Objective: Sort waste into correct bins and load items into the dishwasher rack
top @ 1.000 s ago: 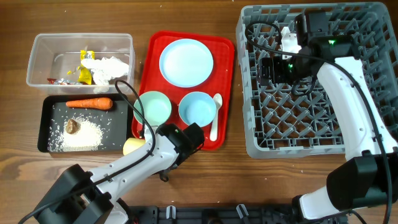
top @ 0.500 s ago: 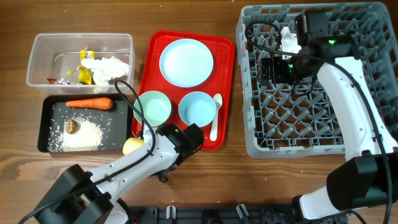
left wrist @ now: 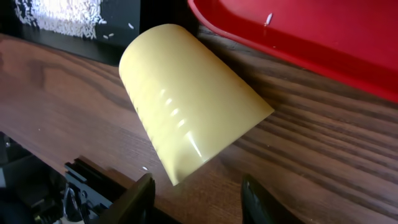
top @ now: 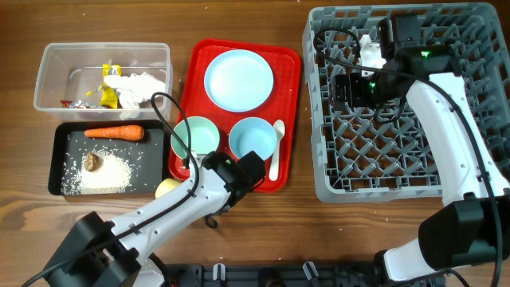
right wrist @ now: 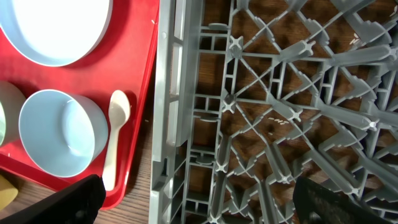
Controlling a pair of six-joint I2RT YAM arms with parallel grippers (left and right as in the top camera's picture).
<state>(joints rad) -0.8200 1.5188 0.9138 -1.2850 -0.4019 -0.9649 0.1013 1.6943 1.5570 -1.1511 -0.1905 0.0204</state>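
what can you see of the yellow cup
The yellow cup is pale, glossy and plastic-looking, with faint ridges around its wall. It lies on its side on the wooden table, near the black tray and the red tray, its mouth out of sight. The left gripper stands open just short of its near end, not holding it.

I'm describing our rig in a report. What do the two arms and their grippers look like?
Both arms have white tubular links between black joint housings. A looping black cable runs from the left arm. The right arm also carries black cabling and shows small green lights. The left gripper and right gripper have plain black fingers.
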